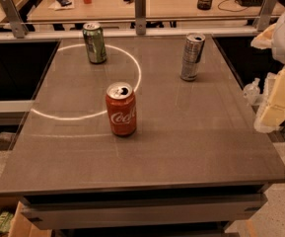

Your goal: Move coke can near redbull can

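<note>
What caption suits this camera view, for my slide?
Coke can centre, redbull can back right, green can back left; gripper right of table.

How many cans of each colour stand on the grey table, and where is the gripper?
Red: 1, the coke can
Green: 1, the green can
Silver: 1, the redbull can
Total: 3 cans
The gripper is beside the right edge of the table, touching no can.
</note>
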Controlling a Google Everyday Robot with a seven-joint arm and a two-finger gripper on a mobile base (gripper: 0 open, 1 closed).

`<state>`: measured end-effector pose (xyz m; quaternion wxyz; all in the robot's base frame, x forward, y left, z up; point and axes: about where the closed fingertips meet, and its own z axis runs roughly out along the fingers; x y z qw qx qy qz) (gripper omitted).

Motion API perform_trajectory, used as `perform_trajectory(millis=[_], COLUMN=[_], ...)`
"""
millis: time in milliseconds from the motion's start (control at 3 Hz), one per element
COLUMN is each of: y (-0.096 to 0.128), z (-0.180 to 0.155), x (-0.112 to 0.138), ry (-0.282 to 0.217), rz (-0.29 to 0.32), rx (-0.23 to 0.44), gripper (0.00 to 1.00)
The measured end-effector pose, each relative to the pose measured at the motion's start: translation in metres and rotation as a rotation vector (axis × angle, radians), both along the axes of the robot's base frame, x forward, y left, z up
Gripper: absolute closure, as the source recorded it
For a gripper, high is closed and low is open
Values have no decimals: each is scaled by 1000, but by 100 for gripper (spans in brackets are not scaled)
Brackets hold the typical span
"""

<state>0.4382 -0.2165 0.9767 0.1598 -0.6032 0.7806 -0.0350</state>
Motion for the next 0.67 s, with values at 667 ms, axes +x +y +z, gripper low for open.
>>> perform_trajectory(millis=[667], y=[4], z=[2], x=[-4], ry=[-14], rz=[13], rx=[9], gripper=[0])
